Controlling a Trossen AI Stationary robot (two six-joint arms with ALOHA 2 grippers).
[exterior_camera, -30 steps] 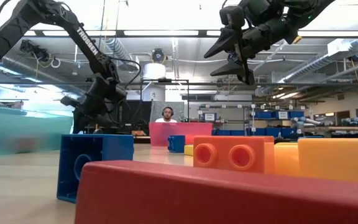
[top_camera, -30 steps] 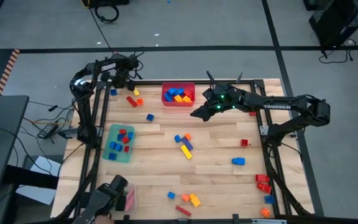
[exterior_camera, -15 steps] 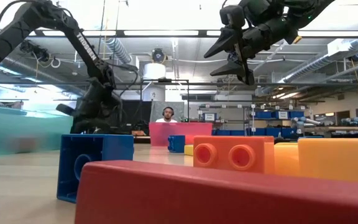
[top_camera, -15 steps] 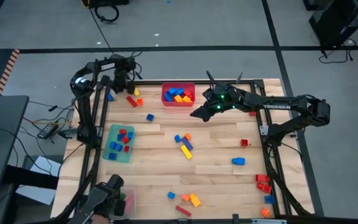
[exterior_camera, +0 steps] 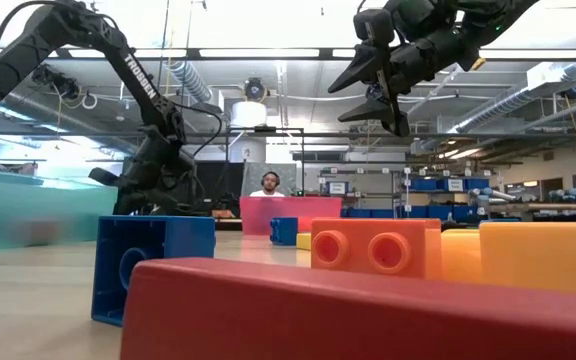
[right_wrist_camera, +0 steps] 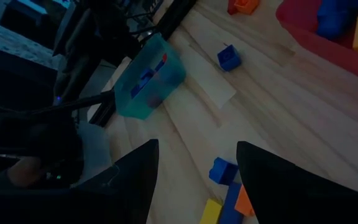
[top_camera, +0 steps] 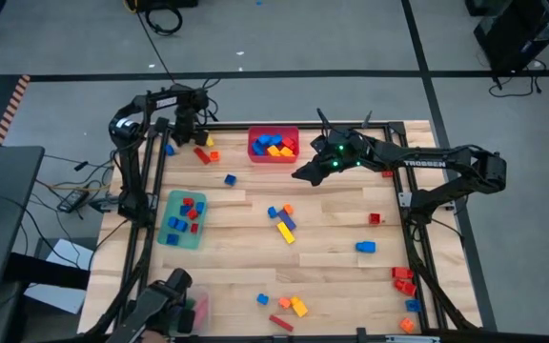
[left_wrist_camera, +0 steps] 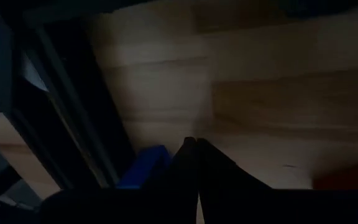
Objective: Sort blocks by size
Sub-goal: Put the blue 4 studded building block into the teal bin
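The blocks lie scattered over the wooden worktop [top_camera: 332,214]: a red bin [top_camera: 273,146] at the far edge holds blue, yellow and orange ones, a clear greenish bin [top_camera: 181,218] on the left side holds red and blue ones, and a small cluster of blue, orange and yellow blocks [top_camera: 282,221] sits near the middle. A lone blue block [top_camera: 230,179] lies between the two bins, another blue block [top_camera: 365,247] sits toward the right, and a small red block [top_camera: 375,219] is near the right rail. More red, blue and orange pieces gather at the near right corner [top_camera: 405,283] and along the near edge [top_camera: 289,307]. The left tool [top_camera: 185,133] is down at the far left corner with its fingers [left_wrist_camera: 194,163] pressed together and nothing between them, a blue block [left_wrist_camera: 143,167] just beside their tips. The right tool [top_camera: 305,173] hovers above the worktop just right of the red bin, its fingers [right_wrist_camera: 260,177] spread wide and empty. In the low view a person [exterior_camera: 266,183] sits far behind the worktop
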